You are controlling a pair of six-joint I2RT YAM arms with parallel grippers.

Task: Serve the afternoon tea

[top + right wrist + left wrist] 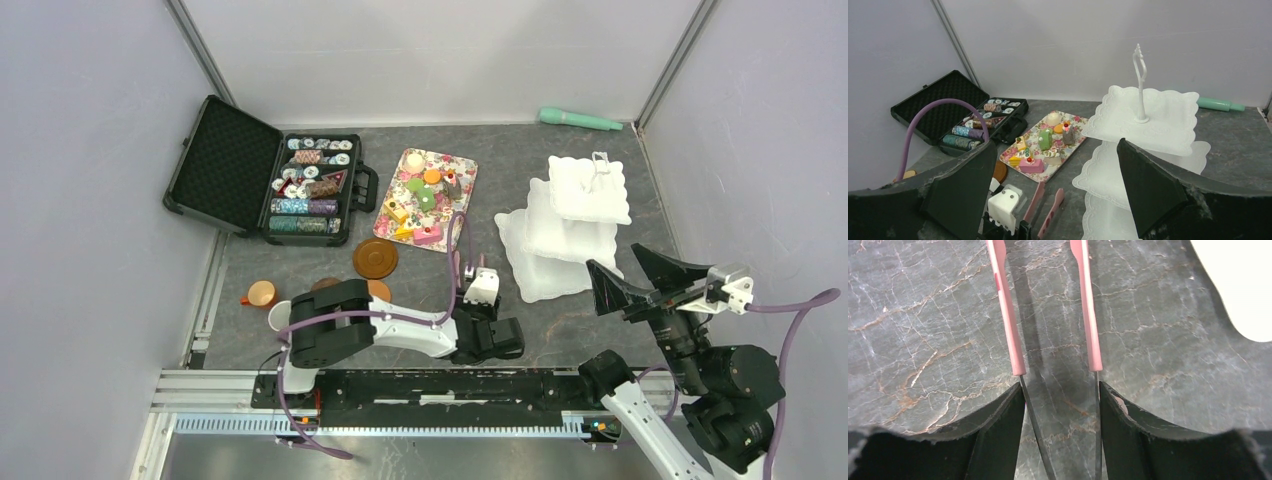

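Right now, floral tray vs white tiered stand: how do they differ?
The floral tray lies flat, one level; the white stand stacks three tiers under a loop handle. The tray is patterned and holds the toy pastries; the stand is plain, its visible tiers bare. Both rest on the tabletop.

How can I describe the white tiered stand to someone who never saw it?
Start at the grey marble table, right half. Right of the floral tray stands the tiered stand. Only it is plain white, scallop-edged, with a loop handle on top.
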